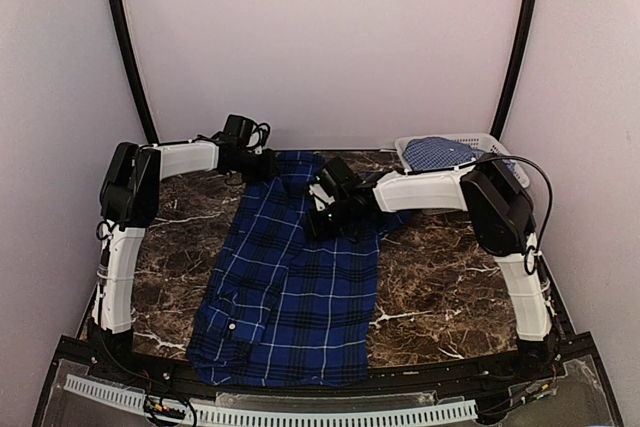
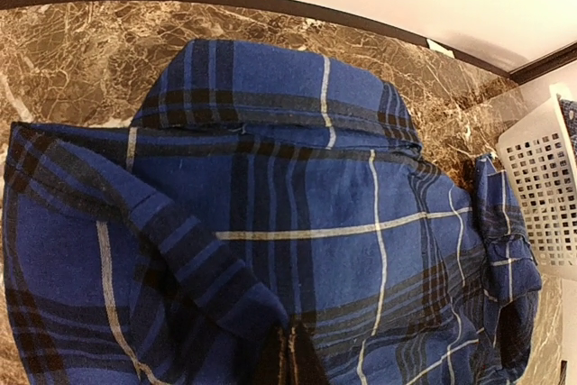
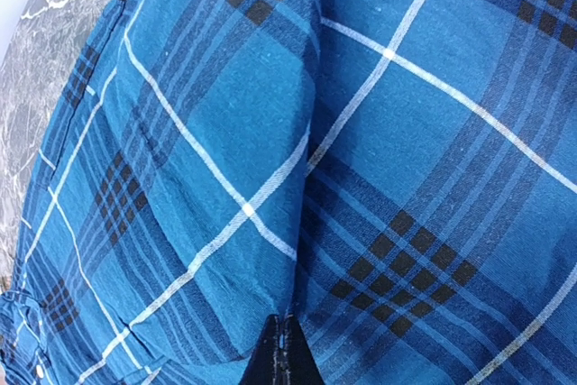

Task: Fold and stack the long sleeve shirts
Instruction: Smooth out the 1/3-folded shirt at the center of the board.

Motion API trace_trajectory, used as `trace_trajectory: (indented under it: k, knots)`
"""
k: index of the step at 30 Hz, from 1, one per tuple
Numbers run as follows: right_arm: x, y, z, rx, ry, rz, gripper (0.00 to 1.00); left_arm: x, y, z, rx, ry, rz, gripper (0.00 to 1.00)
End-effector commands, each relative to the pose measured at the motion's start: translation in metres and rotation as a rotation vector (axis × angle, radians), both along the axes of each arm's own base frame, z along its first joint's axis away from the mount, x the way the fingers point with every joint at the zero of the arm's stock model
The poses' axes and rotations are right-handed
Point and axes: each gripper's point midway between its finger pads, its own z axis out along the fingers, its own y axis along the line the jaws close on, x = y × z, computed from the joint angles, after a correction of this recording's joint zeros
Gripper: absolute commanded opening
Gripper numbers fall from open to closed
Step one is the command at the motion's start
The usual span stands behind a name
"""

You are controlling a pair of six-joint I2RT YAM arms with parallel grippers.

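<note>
A dark blue plaid long sleeve shirt (image 1: pixel 290 287) lies spread lengthwise on the marble table (image 1: pixel 440 277), collar at the far end. My left gripper (image 1: pixel 268 165) sits at the shirt's far left corner by the collar (image 2: pixel 270 105). In the left wrist view it (image 2: pixel 290 356) is shut, with a fold of the plaid cloth at its tips. My right gripper (image 1: pixel 318 222) rests on the upper right part of the shirt. In the right wrist view it (image 3: pixel 285 351) is shut on a raised crease of plaid cloth (image 3: pixel 306 178). A lighter blue checked shirt (image 1: pixel 440 154) lies in the basket.
A pale lattice basket (image 1: pixel 470 139) stands at the far right corner of the table, and its wall (image 2: pixel 541 196) shows at the right of the left wrist view. A bunched sleeve (image 2: pixel 505 250) lies close to it. Black frame rails run along the table's near edge.
</note>
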Motion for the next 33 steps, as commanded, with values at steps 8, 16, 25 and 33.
trace_trajectory:
  k: [8,16,25,33]
  knots:
    - [0.013,-0.021,0.047,-0.013,-0.112,-0.089,0.29,0.016,-0.003,0.035,0.003,-0.091,-0.040,0.36]
    - [0.026,-0.088,0.069,-0.039,-0.175,-0.231,0.45,0.005,0.004,0.094,0.019,-0.168,-0.013,0.65]
    - [0.019,-0.142,0.069,-0.072,-0.206,-0.331,0.46,-0.059,-0.009,0.084,0.023,-0.086,-0.018,0.52]
    - [0.001,-0.165,0.057,-0.071,-0.188,-0.361,0.45,-0.081,-0.012,0.027,0.018,0.022,0.020,0.35]
